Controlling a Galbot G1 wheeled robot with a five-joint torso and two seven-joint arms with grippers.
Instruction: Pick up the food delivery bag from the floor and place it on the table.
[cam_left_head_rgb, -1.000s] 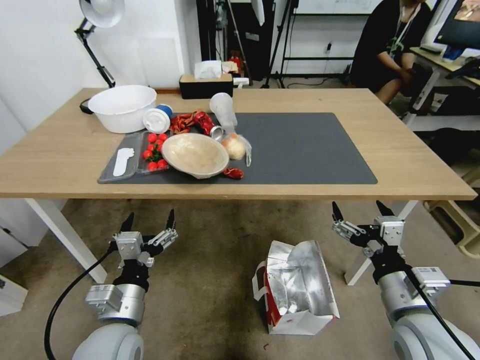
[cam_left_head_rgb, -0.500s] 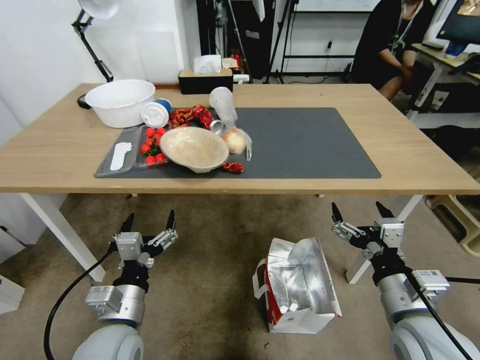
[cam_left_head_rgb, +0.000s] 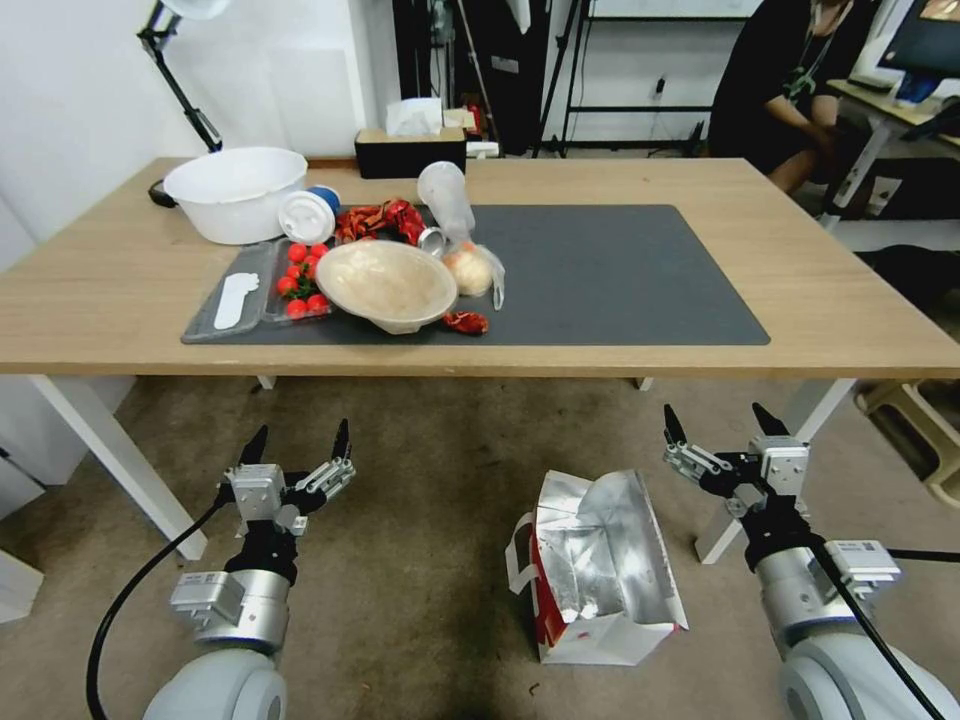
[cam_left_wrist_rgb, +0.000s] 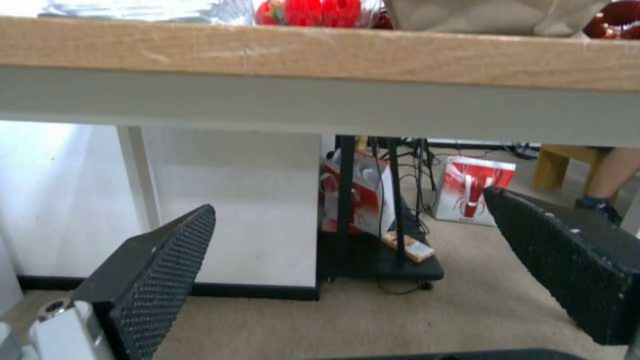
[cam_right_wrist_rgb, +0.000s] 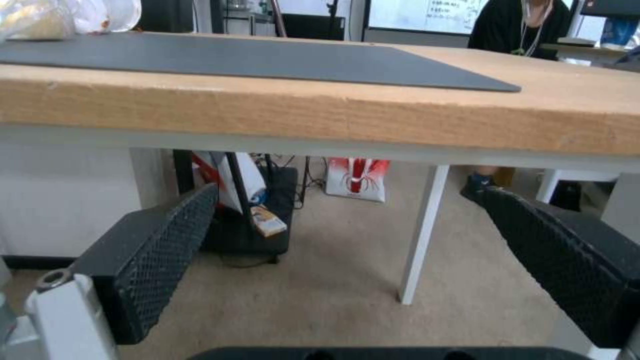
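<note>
The bag (cam_left_head_rgb: 600, 565) stands on the floor at six o'clock below the counter (cam_left_head_rgb: 820, 300), between the spread-fingered left gripper (cam_left_head_rgb: 297, 441) and right gripper (cam_left_head_rgb: 717, 421).

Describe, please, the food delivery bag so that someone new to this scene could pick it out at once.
Start at the wide wooden table and look down to the carpet in front of it. There stands the food delivery bag, nearer the right gripper than the left gripper. Its open top shows crinkled silver foil lining, with white paper outside and a red side edge.
</note>
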